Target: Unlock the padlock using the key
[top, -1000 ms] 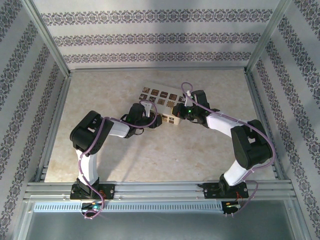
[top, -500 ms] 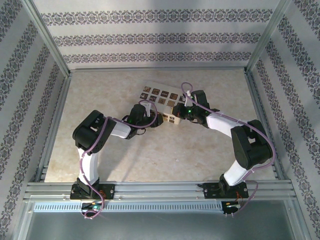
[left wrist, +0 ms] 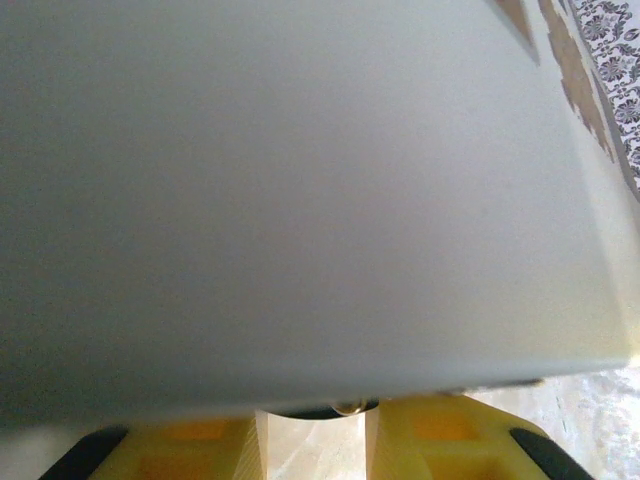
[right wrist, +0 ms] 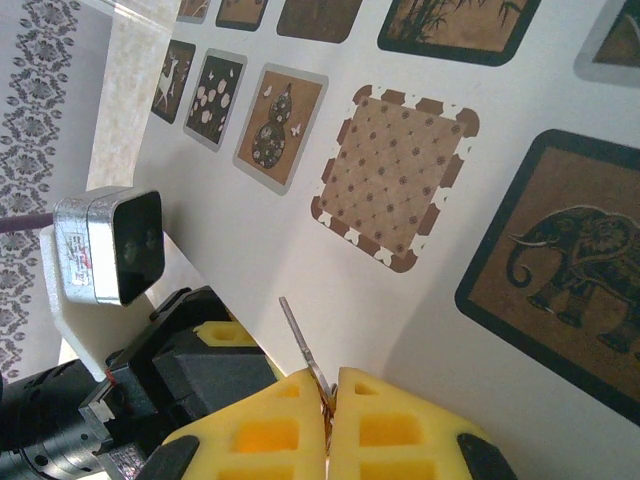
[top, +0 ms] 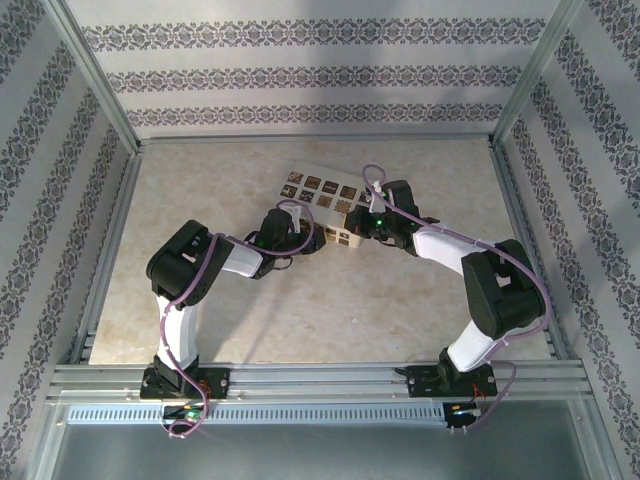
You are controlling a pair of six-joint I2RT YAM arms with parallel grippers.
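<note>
Right hand: pressed shut on thin metal key, blade pointing out over white picture box. Left hand: narrow gap between yellow pads, close against box. Dark, brass-tipped item at tips, too hidden to identify. Cannot tell whether gripped.

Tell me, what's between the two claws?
A corner of the picture box, seen from the top view, lies between the left claw and right claw.
</note>
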